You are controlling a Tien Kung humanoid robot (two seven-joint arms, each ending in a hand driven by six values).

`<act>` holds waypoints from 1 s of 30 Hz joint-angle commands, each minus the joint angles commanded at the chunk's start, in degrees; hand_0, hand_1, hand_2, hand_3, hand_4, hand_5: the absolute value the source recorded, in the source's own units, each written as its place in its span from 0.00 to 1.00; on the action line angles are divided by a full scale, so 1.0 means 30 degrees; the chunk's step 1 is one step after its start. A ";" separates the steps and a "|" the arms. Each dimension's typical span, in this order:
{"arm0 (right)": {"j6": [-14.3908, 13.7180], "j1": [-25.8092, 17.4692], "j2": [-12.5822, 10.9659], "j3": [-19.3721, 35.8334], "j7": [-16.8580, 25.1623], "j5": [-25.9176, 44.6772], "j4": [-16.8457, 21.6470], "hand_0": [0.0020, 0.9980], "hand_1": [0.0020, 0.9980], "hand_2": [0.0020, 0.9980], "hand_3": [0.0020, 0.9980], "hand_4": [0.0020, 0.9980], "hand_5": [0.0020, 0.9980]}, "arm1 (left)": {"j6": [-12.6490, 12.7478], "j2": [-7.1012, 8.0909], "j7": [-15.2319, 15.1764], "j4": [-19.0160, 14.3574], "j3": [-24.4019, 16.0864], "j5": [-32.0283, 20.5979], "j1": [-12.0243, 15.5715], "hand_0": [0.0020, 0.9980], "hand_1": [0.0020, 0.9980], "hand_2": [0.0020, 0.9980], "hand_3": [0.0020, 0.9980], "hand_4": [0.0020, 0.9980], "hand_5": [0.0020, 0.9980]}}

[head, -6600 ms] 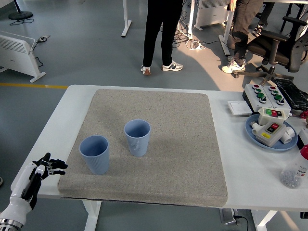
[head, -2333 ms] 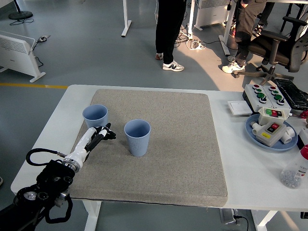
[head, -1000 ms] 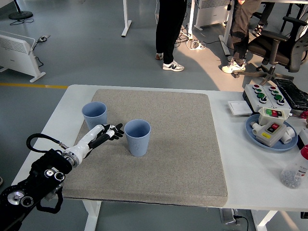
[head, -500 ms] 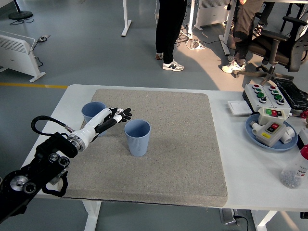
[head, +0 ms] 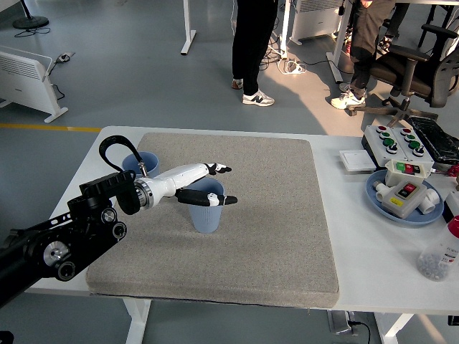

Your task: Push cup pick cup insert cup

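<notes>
Head view, frame centre-left: left hand (head: 208, 185), fingers spread and gripping nothing, poised over the rim of one blue cup (head: 206, 213) mid-mat. Second blue cup (head: 143, 163) upper left of the grey mat (head: 272, 215), partly behind the arm. White counter (head: 358, 244) carries mat; blue plate (head: 380, 204) at right.

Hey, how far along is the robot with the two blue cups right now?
Push looks done: the far cup stands at the mat's back left. In hand: the left hand, fingers spread, is over the near cup, not gripping it. Left: pick one cup and insert it into the other.
</notes>
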 joint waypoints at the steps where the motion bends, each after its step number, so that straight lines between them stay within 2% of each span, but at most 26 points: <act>1: -0.0010 -0.0003 -0.0003 -0.0027 0.0009 0.0011 0.0000 0.53 0.55 0.68 0.68 0.26 0.74 | -0.0223 -0.0082 0.0032 0.0093 0.0118 0.0499 -0.0237 0.94 0.96 1.00 1.00 1.00 0.60; 3: -0.0024 -0.0004 -0.0009 -0.0043 0.0017 0.0002 0.0000 0.53 0.55 0.68 0.68 0.26 0.74 | -0.0387 -0.0210 0.0044 0.0264 0.0286 0.1123 -0.0558 0.94 0.96 1.00 1.00 1.00 0.60; 4: -0.0030 -0.0004 -0.0014 -0.0041 0.0020 -0.0013 0.0000 0.53 0.55 0.68 0.68 0.26 0.74 | -0.0380 -0.0282 0.0031 0.0370 0.0372 0.1316 -0.0703 0.94 0.96 1.00 1.00 0.97 0.47; 8: -0.0044 -0.0013 -0.0027 -0.0003 0.0012 -0.0146 0.0000 0.53 0.55 0.68 0.68 0.26 0.74 | -0.0849 -0.0553 0.0116 0.0736 0.0632 0.2023 -0.1204 0.94 0.96 1.00 1.00 0.97 0.47; 10: -0.0054 -0.0012 -0.0032 -0.0013 0.0012 -0.0168 0.0000 0.53 0.55 0.68 0.68 0.26 0.74 | -0.1112 -0.0583 0.0184 0.0822 0.0753 0.2215 -0.1311 0.94 0.96 1.00 1.00 0.97 0.47; 11: -0.0061 -0.0015 -0.0038 -0.0048 0.0016 -0.0144 0.0000 0.53 0.55 0.68 0.68 0.26 0.74 | -0.1394 -0.0594 0.0293 0.0912 0.0837 0.2508 -0.1382 0.92 0.95 1.00 0.99 0.95 0.42; 16: -0.0088 0.0000 -0.0038 0.0034 0.0000 -0.0269 0.0000 0.53 0.55 0.68 0.68 0.26 0.74 | -0.2062 -0.0640 0.0562 0.1242 0.0969 0.3544 -0.1507 0.92 0.95 1.00 0.99 0.95 0.42; 17: -0.0090 0.0000 -0.0037 0.0037 -0.0002 -0.0274 0.0000 0.53 0.55 0.68 0.68 0.26 0.74 | -0.2076 -0.0642 0.0571 0.1257 0.0976 0.3600 -0.1511 0.76 0.87 0.97 0.92 0.92 0.35; 22: -0.0092 0.0001 -0.0038 0.0117 -0.0023 -0.0451 0.0000 0.53 0.55 0.68 0.68 0.26 0.74 | -0.1952 -0.0680 0.0805 0.1316 0.0838 0.4708 -0.1548 0.76 0.87 0.97 0.92 0.92 0.35; 23: -0.0092 0.0000 -0.0040 0.0111 -0.0026 -0.0466 0.0000 0.53 0.55 0.68 0.68 0.26 0.74 | -0.1886 -0.0674 0.0828 0.1314 0.0821 0.4868 -0.1548 0.60 0.77 0.90 0.80 0.82 0.18; 28: -0.0099 0.0011 -0.0041 0.0098 -0.0025 -0.0581 0.0000 0.53 0.55 0.68 0.68 0.26 0.74 | -0.1921 -0.0595 0.0861 0.1277 0.0782 0.5232 -0.1501 0.60 0.77 0.90 0.80 0.82 0.18; 29: -0.0105 0.0012 -0.0041 0.0104 -0.0022 -0.0597 0.0000 0.53 0.55 0.67 0.68 0.26 0.74 | -0.1957 -0.0582 0.0853 0.1258 0.0760 0.5292 -0.1487 0.44 0.64 0.75 0.63 0.75 0.13; 30: -0.0106 0.0012 -0.0041 0.0105 -0.0022 -0.0601 0.0000 0.53 0.55 0.67 0.68 0.26 0.74 | -0.1965 -0.0579 0.0852 0.1253 0.0755 0.5305 -0.1484 0.44 0.64 0.75 0.63 0.75 0.13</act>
